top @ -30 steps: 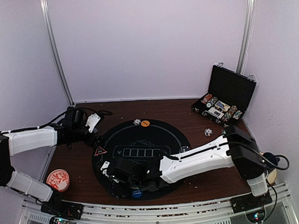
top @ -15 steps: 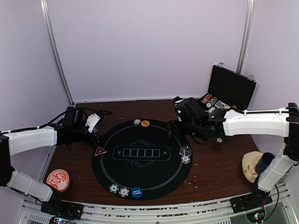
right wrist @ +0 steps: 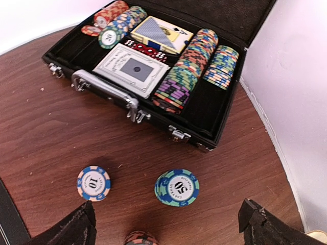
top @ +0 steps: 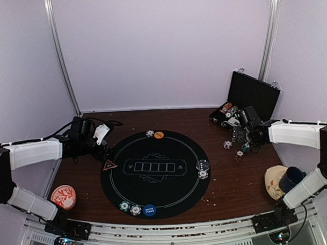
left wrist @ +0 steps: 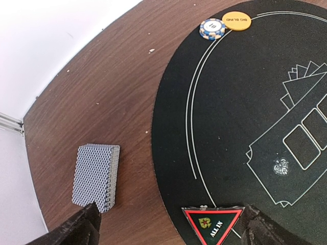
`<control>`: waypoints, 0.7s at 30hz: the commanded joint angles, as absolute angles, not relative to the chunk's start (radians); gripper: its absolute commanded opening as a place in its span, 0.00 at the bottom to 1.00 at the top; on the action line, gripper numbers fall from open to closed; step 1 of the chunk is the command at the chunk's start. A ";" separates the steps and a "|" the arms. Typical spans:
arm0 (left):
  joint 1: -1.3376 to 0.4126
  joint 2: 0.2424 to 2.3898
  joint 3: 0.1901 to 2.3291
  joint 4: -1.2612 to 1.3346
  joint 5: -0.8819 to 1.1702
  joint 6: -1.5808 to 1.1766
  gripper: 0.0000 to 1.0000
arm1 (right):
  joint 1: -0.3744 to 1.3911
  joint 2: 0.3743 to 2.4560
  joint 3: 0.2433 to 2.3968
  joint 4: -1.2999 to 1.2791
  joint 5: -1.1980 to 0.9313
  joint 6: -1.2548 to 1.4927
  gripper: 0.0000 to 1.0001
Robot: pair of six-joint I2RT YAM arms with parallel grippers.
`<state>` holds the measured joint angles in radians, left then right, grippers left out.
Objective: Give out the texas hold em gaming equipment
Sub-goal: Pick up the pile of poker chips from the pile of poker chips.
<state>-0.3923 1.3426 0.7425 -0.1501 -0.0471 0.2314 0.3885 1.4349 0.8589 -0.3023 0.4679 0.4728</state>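
My left gripper (left wrist: 171, 232) (top: 104, 151) hangs open over the left rim of the black mat (top: 155, 182). The red triangle marker (left wrist: 212, 224) (top: 109, 165) lies just inside its right finger, and a grey-blue deck of cards (left wrist: 95, 175) lies by its left finger. My right gripper (right wrist: 168, 229) (top: 235, 137) is open and empty above loose poker chips: a "10" chip (right wrist: 93, 183), a green-blue "50" stack (right wrist: 177, 188) and an orange stack (right wrist: 140, 238). On the mat lie an orange button (top: 159, 135), a blue button (top: 149, 210) and a black button (top: 202, 165), each with chips beside it.
An open black case (right wrist: 225, 120) (top: 252, 98) at the back right holds rows of chips, card boxes and dice. A red-and-white dish (top: 63, 196) sits front left. A dark blue cup (top: 290, 177) stands on a tan dish at the front right.
My right arm has swung from the mat's front edge, across the table, to the loose chips by the case at the back right. The left arm has not moved.
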 commanded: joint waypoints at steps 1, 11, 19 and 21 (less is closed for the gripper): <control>-0.383 1.352 0.772 -0.115 -0.034 0.218 0.98 | 0.343 1.433 0.837 -0.256 0.484 0.512 0.98; -0.383 1.351 0.772 -0.115 -0.029 0.219 0.98 | 0.255 1.504 0.759 -0.100 0.392 0.578 0.93; -0.383 1.363 0.772 -0.111 -0.026 0.221 0.98 | 0.239 1.585 0.781 -0.078 0.384 0.587 0.88; -0.383 1.365 0.773 -0.113 -0.027 0.220 0.98 | 0.230 1.592 0.782 -0.071 0.377 0.589 0.86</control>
